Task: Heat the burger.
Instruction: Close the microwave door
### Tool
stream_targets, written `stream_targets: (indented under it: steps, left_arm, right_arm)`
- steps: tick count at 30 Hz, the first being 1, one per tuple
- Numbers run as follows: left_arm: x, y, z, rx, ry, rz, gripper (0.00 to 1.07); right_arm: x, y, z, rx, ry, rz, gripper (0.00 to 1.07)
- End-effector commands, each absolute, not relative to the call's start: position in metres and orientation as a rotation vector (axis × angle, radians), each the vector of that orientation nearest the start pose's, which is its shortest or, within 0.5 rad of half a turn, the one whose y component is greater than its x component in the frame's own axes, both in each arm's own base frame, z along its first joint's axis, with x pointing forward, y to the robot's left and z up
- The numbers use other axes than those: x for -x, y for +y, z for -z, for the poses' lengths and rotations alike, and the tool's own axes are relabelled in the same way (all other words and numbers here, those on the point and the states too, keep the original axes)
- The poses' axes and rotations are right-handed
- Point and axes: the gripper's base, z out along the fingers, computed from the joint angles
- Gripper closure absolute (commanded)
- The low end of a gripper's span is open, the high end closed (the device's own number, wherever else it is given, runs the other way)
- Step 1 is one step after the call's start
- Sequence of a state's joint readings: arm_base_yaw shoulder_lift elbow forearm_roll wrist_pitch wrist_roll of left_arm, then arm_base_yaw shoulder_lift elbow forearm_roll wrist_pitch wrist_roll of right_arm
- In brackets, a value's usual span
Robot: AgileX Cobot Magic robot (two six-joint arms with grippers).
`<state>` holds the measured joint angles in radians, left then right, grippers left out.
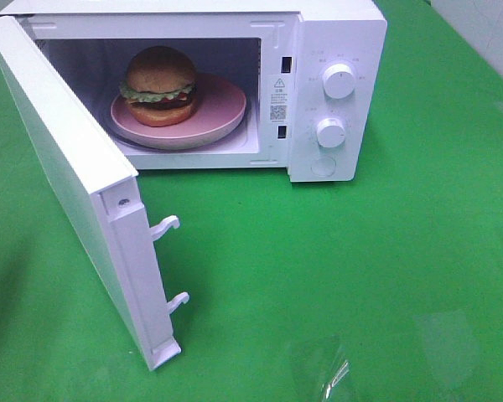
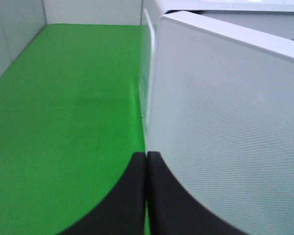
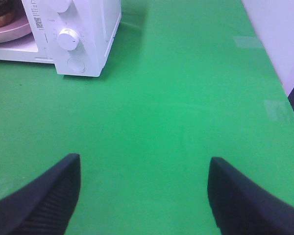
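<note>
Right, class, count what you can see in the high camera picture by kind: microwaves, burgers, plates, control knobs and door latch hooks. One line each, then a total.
Microwave: 1
Burger: 1
Pink plate: 1
Control knobs: 2
Door latch hooks: 2
Total: 7

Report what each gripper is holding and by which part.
Nothing is held. The left gripper is shut empty beside the microwave door; the right gripper hangs open over the green mat.

Tan-bunned burger (image 1: 158,84) with lettuce, upright on plate (image 1: 222,117) inside microwave (image 1: 335,33)
</note>
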<state>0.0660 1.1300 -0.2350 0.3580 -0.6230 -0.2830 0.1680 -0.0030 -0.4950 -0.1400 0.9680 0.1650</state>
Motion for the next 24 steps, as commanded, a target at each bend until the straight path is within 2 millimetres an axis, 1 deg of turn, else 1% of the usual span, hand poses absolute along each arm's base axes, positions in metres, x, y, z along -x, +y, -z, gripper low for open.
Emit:
stream_targets:
  steps: [1, 3, 8, 10, 17, 18, 19, 22, 23, 24]
  left_arm:
    - [-0.194, -0.014, -0.207, -0.160, 1.757, 0.199, 1.07]
    - [-0.199, -0.018, -0.200, -0.231, 1.771, 0.231, 1.07]
    - [-0.207, -0.021, -0.197, -0.234, 1.799, 0.291, 1.07]
    - [-0.215, -0.026, -0.196, -0.274, 1.820, 0.346, 1.07]
    - [-0.220, -0.029, -0.189, -0.281, 1.830, 0.391, 1.07]
    - [-0.220, -0.035, -0.186, -0.319, 1.836, 0.405, 1.07]
    - [-0.219, -0.047, -0.184, -0.401, 1.832, 0.407, 1.07]
    - [-0.219, -0.051, -0.182, -0.409, 1.836, 0.412, 1.07]
    - [-0.221, -0.054, -0.179, -0.366, 1.848, 0.412, 1.07]
    - [-0.221, -0.054, -0.179, -0.366, 1.848, 0.412, 1.07]
  right_arm:
    - [0.003, -0.011, -0.284, 0.014, 1.915, -0.048, 0.37]
    - [0.003, -0.011, -0.284, 0.014, 1.915, -0.048, 0.37]
    - [0.003, -0.011, -0.284, 0.014, 1.915, -0.048, 0.37]
    - [0.003, -0.011, -0.284, 0.014, 1.915, -0.048, 0.37]
    - [0.003, -0.011, -0.284, 0.014, 1.915, -0.048, 0.37]
    - [0.003, -0.011, -0.284, 0.014, 1.915, -0.048, 0.37]
    - [0.003, -0.011, -0.284, 0.014, 1.915, -0.048, 0.37]
    - [0.003, -0.011, -0.284, 0.014, 1.915, -0.048, 0.37]
    - [0.003, -0.011, -0.284, 0.014, 1.915, -0.048, 0.37]
    - [0.003, -0.011, -0.284, 0.014, 1.915, -0.048, 0.37]
